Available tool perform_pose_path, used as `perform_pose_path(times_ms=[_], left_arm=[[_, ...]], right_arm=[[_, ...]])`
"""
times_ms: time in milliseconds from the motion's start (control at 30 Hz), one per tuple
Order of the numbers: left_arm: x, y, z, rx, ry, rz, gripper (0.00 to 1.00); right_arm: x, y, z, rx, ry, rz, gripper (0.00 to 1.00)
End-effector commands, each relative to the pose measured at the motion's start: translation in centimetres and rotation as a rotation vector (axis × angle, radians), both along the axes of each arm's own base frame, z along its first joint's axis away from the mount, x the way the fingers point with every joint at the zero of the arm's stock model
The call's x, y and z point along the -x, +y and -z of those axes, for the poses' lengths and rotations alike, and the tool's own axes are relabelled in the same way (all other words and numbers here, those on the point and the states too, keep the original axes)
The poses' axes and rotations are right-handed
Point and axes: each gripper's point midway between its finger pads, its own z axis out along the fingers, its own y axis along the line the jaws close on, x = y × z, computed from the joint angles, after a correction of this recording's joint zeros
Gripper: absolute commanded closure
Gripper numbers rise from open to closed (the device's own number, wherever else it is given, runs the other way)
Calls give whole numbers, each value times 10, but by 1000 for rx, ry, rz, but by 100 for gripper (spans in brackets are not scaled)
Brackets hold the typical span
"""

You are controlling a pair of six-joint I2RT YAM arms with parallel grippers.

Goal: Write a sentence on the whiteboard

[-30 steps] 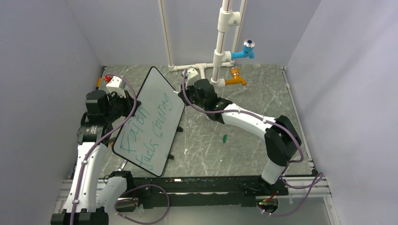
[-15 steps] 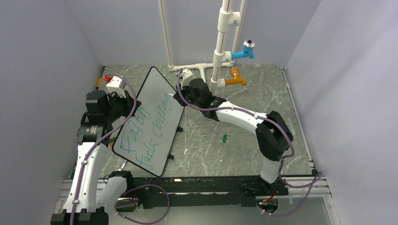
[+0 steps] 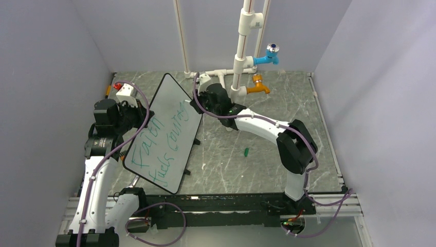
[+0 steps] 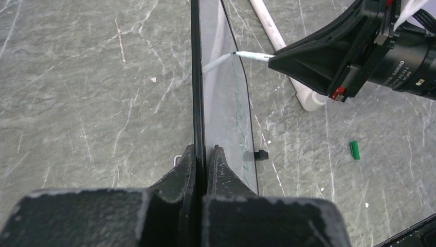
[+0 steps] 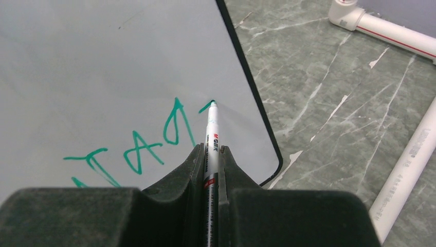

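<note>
Okay, my left tool [image 4: 201,154] is clamped on the edge of the board [image 3: 167,91], holding it tilted up over the surface [image 3: 257,134], left side; right tool [image 5: 211,152] pinches the marker [image 5: 212,139], tip touching the board at the end of the sentence [image 3: 148,141].

The whiteboard [image 3: 167,95] is white, black-rimmed — its sentence [image 3: 159,144] green — the table [image 3: 288,92] grey-green, veined white.
</note>
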Motion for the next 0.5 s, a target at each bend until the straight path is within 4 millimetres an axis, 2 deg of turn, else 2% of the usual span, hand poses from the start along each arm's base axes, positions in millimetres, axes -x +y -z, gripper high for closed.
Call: perform_pose_path(times_ms=[0, 233, 467], left_arm=[[22, 5, 60, -122, 167, 55, 100], [21, 5, 59, -122, 166, 57, 100], [20, 6, 58, -113, 163, 57, 100]], right_arm=[[-13, 10, -20, -30, -40, -11, 100], [-19, 15, -25, -33, -47, -23, 100], [-11, 15, -30, -54, -38, -42, 100]])
